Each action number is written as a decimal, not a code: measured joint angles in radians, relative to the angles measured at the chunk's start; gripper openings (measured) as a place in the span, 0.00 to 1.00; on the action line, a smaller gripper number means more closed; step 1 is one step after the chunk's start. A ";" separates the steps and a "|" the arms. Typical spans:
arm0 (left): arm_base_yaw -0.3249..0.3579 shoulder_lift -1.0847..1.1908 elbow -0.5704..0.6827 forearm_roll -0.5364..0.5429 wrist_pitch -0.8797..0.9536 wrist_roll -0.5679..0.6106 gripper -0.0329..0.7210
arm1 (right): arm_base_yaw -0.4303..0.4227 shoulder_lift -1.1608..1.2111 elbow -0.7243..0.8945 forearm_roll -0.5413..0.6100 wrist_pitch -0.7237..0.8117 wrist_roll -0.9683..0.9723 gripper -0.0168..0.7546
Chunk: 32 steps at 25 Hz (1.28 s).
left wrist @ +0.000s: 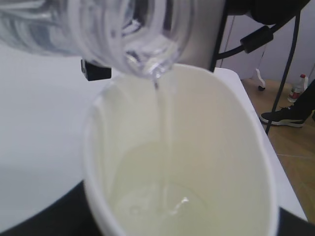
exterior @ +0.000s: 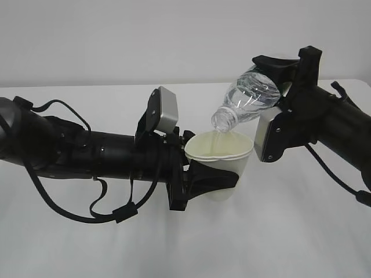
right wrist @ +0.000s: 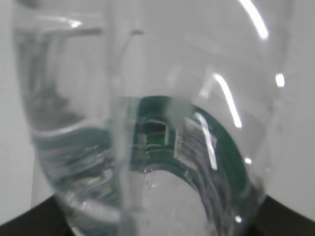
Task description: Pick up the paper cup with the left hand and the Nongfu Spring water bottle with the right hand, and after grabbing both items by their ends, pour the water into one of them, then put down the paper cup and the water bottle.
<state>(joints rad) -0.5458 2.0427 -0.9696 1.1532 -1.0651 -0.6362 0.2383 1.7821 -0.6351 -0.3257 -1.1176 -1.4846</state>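
My left gripper is shut on the cream-white paper cup, which it holds upright above the table. A black finger wraps the cup's near side. My right gripper is shut on the base end of the Nongfu Spring water bottle, tilted neck-down over the cup. A thin stream of water falls from the open neck into the cup. In the left wrist view the bottle neck hangs over the cup and water pools inside. The right wrist view is filled by the bottle and its green label.
The white table lies under both arms. Black cables loop below the left arm. In the left wrist view the table's right edge drops to a wooden floor with a shoe and a small bottle.
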 joint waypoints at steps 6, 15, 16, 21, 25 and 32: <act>0.000 0.000 0.000 0.000 0.000 0.000 0.55 | 0.000 0.000 0.000 0.000 0.000 -0.002 0.57; 0.000 0.000 0.000 0.000 -0.006 -0.001 0.57 | 0.000 0.000 0.000 0.008 -0.002 -0.002 0.57; 0.000 0.000 0.000 0.000 -0.011 -0.001 0.57 | 0.000 0.000 0.000 0.008 -0.002 -0.002 0.57; 0.000 0.000 0.000 0.000 -0.019 -0.001 0.57 | 0.000 0.000 0.000 0.010 -0.004 -0.004 0.57; 0.000 0.000 0.000 0.000 -0.019 -0.001 0.57 | 0.000 0.000 0.000 0.010 -0.004 -0.006 0.57; 0.000 0.000 0.000 0.000 -0.019 -0.001 0.57 | 0.000 0.000 0.000 0.010 -0.004 -0.016 0.57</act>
<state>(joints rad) -0.5458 2.0427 -0.9696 1.1532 -1.0840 -0.6377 0.2383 1.7821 -0.6351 -0.3155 -1.1213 -1.5010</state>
